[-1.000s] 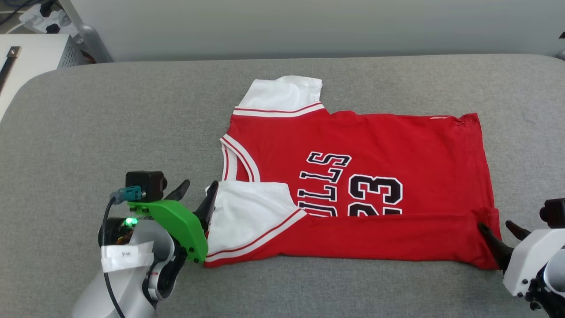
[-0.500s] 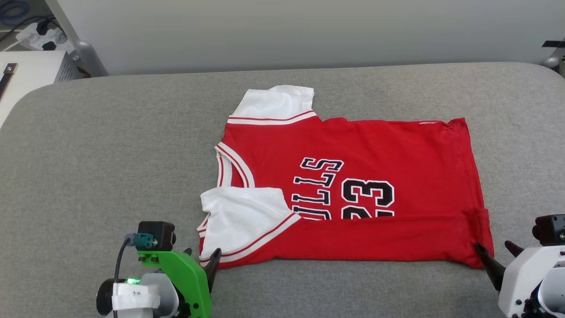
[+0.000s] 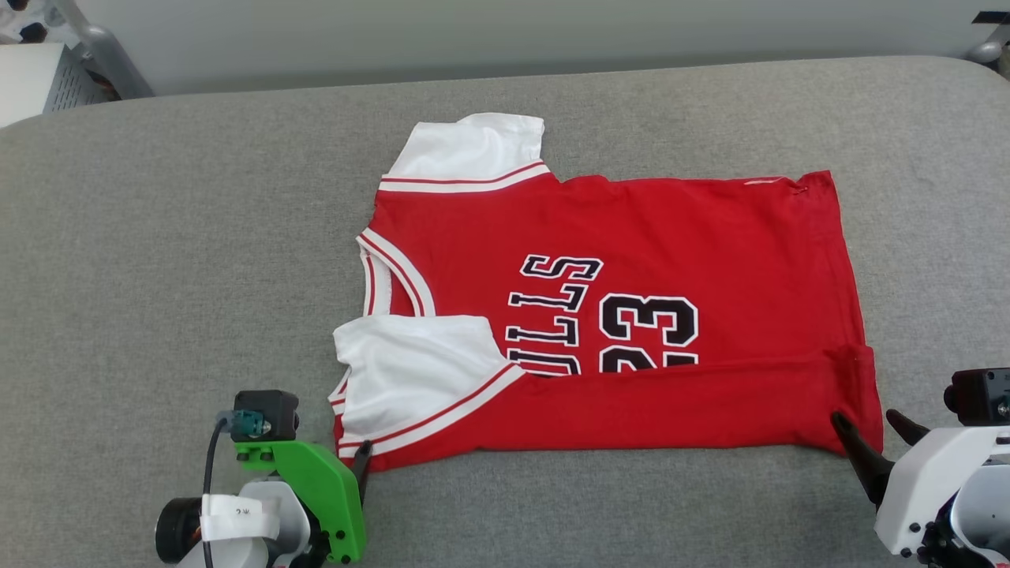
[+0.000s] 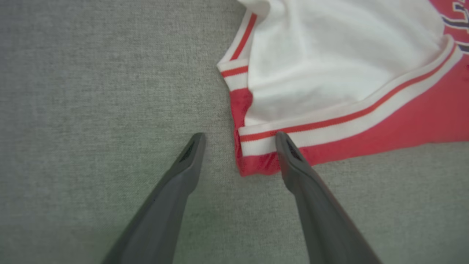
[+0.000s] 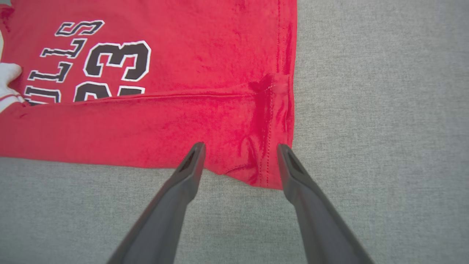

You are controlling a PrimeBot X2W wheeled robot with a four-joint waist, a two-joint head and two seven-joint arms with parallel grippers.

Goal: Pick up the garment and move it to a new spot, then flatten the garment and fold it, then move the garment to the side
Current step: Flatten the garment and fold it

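**Item:** garment (image 3: 710, 237), a red shirt with white sleeves and a black-and-white print (image 3: 607, 319).

**Location:** centre of the padded table (image 3: 158, 237), front up, with the collar toward the robot's left and the hem toward its right.

**Condition:**
- The shirt is spread flat.
- The near long edge is turned over onto the front in a straight band that covers the lower part of the lettering.
- The near sleeve (image 3: 410, 363) lies folded in on top.
- The far sleeve (image 3: 473, 146) lies spread out beyond the body.

**Progress, as judged:**
- Done: the shirt is placed and flattened, and the first lengthwise fold is laid.
- Outstanding: the far side and sleeve, any crosswise fold, and the move to the side.

**Left gripper** (image 4: 240, 136): fingers spread wide and holding nothing, set at the near collar-side corner. One finger overlaps the striped trim in the wrist view. Contact with the cloth cannot be told.

**Right gripper** (image 5: 240, 146): fingers likewise apart and empty, straddling the near hem corner.

**Surface:** grey woven covering with rounded far corners and a few faint creases.

**Room:**
- A plain pale wall (image 3: 473, 31) runs behind the table.
- A white cabinet (image 3: 31, 79) and a slanted metal post (image 3: 102, 51) stand at the far left.
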